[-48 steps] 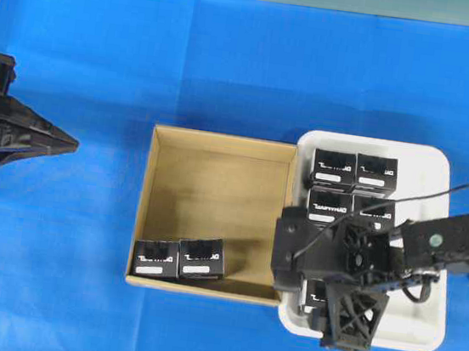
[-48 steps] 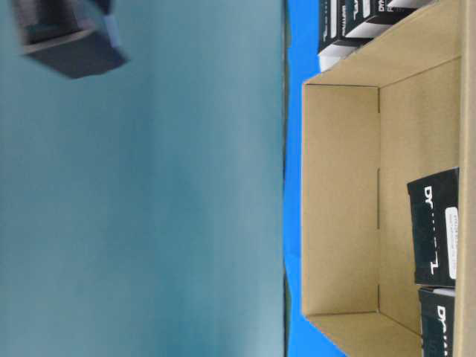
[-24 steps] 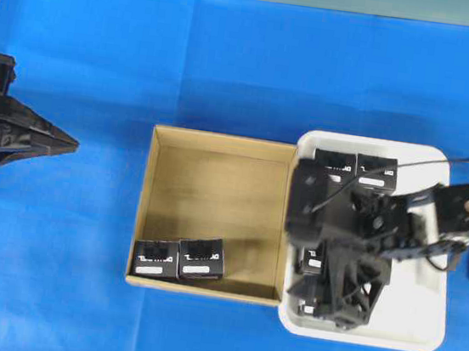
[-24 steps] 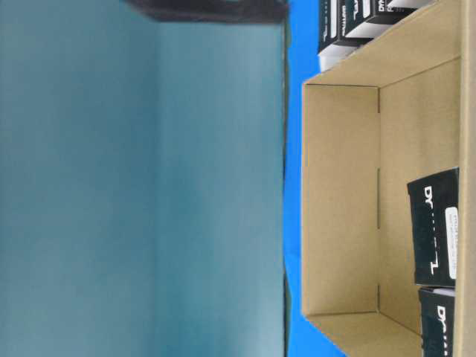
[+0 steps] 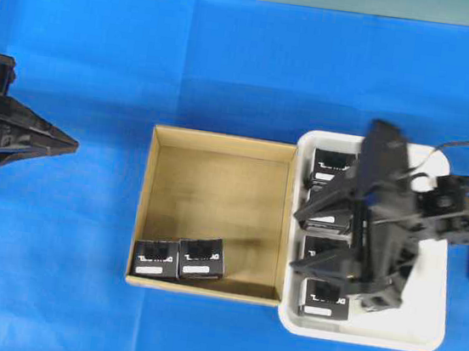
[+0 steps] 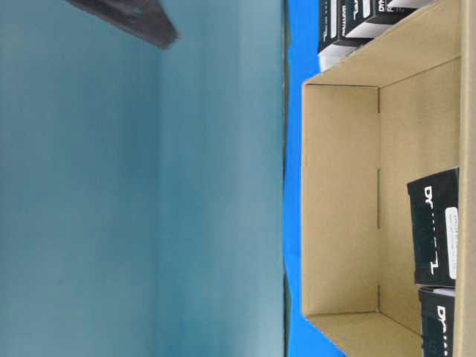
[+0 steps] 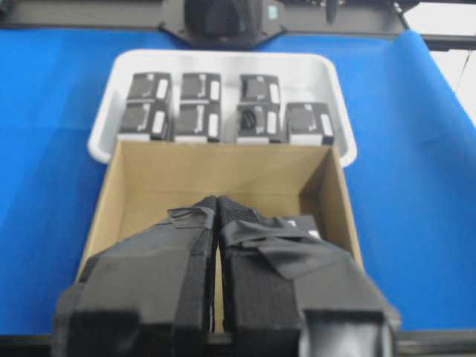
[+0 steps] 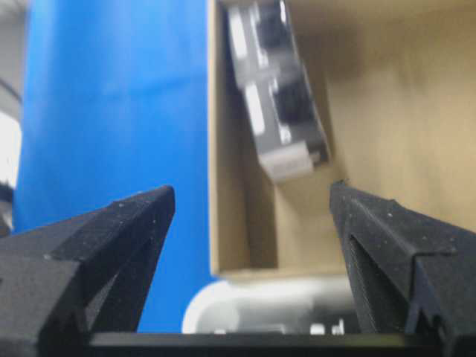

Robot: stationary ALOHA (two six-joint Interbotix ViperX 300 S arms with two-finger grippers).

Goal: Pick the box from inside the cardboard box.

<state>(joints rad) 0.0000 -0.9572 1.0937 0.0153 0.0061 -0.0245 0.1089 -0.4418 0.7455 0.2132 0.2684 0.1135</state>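
- The cardboard box (image 5: 216, 182) sits in the middle of the overhead view.
- The right gripper (image 5: 312, 236) hangs wide apart over the white tray (image 5: 425, 327), holding nothing.
- The left gripper (image 5: 71, 143) is pinched closed, far left.
- The box (image 5: 201, 259) lies in the carton's lower left corner, long side left-to-right, away from both.

Matt brown cardboard box (image 5: 214, 199), smooth white plastic tray (image 5: 425, 327), blue cloth table cover (image 5: 231, 64).
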